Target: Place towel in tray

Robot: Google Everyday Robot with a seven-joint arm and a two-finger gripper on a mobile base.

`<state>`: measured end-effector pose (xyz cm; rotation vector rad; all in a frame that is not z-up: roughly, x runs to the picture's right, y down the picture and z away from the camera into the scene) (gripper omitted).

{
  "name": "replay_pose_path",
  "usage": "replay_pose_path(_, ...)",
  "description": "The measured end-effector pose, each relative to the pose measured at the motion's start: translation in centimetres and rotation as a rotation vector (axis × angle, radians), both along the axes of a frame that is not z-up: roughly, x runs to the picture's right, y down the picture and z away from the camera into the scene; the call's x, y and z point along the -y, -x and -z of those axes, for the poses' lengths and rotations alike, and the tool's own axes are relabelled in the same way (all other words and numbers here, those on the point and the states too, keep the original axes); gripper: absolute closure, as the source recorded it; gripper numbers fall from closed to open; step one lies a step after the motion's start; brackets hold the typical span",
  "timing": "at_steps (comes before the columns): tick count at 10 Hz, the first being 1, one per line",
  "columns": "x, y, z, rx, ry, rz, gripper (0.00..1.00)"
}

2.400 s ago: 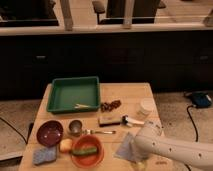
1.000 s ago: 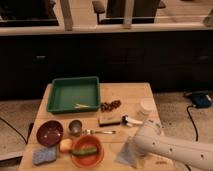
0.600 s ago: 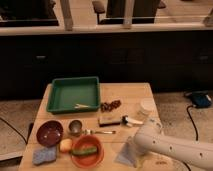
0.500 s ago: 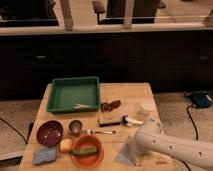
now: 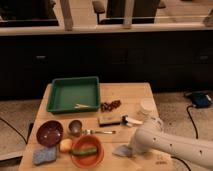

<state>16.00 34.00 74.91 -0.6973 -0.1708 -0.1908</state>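
**Though the pale grey crumpled cloth towel [image 5: 121,150] lies outside the green rectangular plastic tray [image 5: 56,96], the gripper [image 5: 131,145] is right at it**

As far as I can see from here, the towel is at the front edge of the light wooden table [image 5: 135,95], a bit right of centre. It's well apart from the tray, which sits at the back left. The white perforated arm [image 5: 170,147] comes in from the lower right, and its end is down over the towel's right side. The gripper is at that end, mostly hidden by the wrist. It's nearly closed, but I can't tell if it's gripping cloth.

In the tray I see a thin yellowish stick [image 5: 82,105] near the front wall. A reddish-brown cluster [image 5: 111,105] lies just off the tray's front right corner. A white round cup [image 5: 148,105] stands further right.

Mid-table there's a dark rectangular block [image 5: 109,120] with a metal fork [image 5: 100,132] in front of it.

At front left:
- a small metal cup [image 5: 75,127]
- a maroon round bowl [image 5: 49,132]
- a blue sponge [image 5: 44,155]
- an orange bowl [image 5: 86,150] with something green in it, near the towel's left side
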Motion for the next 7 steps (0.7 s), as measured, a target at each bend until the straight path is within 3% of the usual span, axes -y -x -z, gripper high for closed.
replay_pose_path(7,1.09,-0.28,0.49,0.018,-0.012,0.031,1.00)
